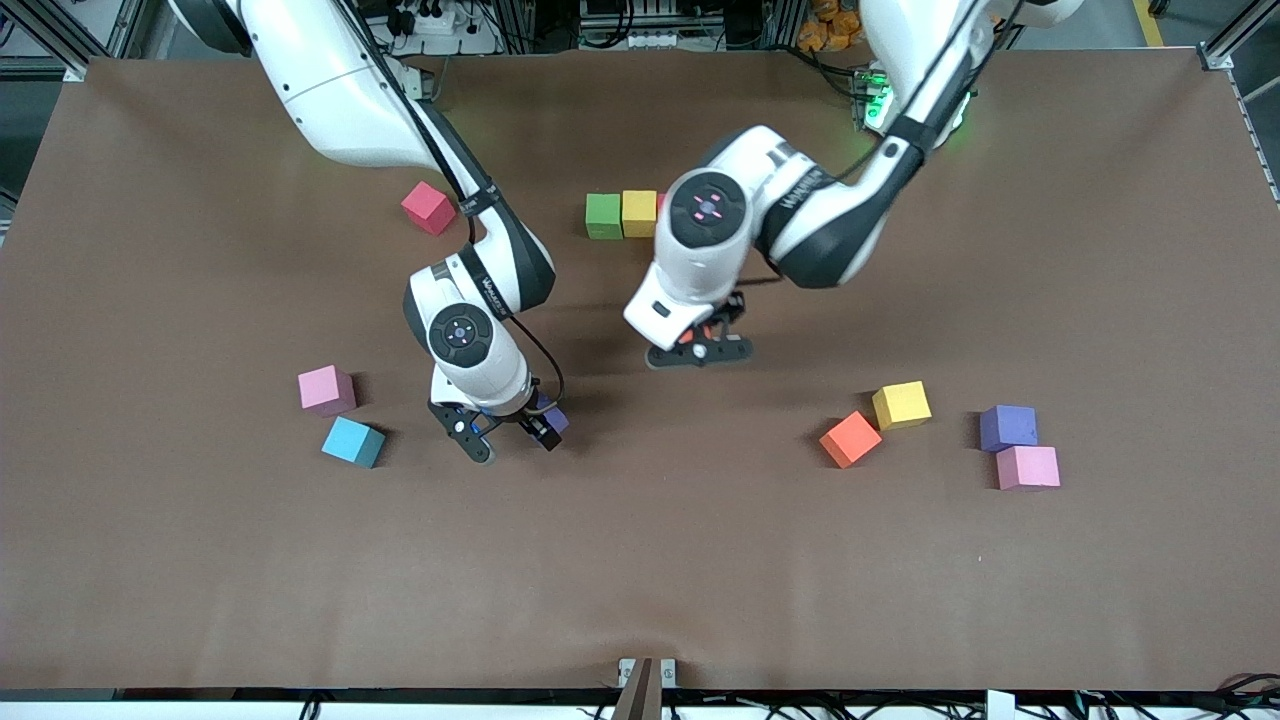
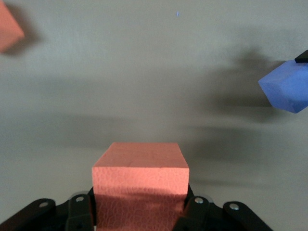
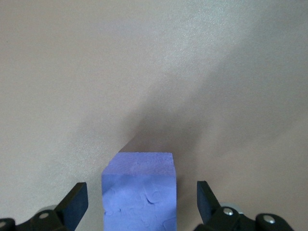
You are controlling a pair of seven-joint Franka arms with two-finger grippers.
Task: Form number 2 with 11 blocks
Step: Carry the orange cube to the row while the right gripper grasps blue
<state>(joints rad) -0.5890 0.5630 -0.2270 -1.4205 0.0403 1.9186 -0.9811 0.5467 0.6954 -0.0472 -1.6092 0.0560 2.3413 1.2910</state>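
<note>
A: The left gripper (image 1: 700, 345) is seen clamped on a red block (image 2: 139, 185), held up over bare table between the green-and-yellow pair and the orange block. In its wrist view the block is a square-edged foam cube with a pebbled, matte face, gripped on 2 sides by the black fingers (image 2: 79, 211).

B: And the right gripper (image 1: 505, 432)?

A: It is set low at the table with its fingers (image 3: 72, 204) spread wide, a purple block (image 3: 139, 195) standing between them. A gap is seen on each side of that cube, so nothing is gripped there.

B: How are the other blocks laid out?

A: A green block (image 1: 603, 216) and a yellow block (image 1: 639, 213) are placed touching, side by side, toward the robots' bases. A sliver of red is glimpsed just beside the yellow one, mostly hidden by the left arm. A lone red block (image 1: 428, 207) is set toward the right arm's end. Nearer the camera at that end, a pink block (image 1: 326, 390) and a blue block (image 1: 352, 442) lie close together. Toward the left arm's end, an orange block (image 1: 850, 439) and a second yellow block (image 1: 901, 405) touch at a corner, and another purple block (image 1: 1008, 428) is set against another pink block (image 1: 1027, 467).

B: Is room left for moving?

A: The brown table cover (image 1: 640, 570) is seen bare along the camera's edge and at both ends. No digit 2 is formed yet.
</note>
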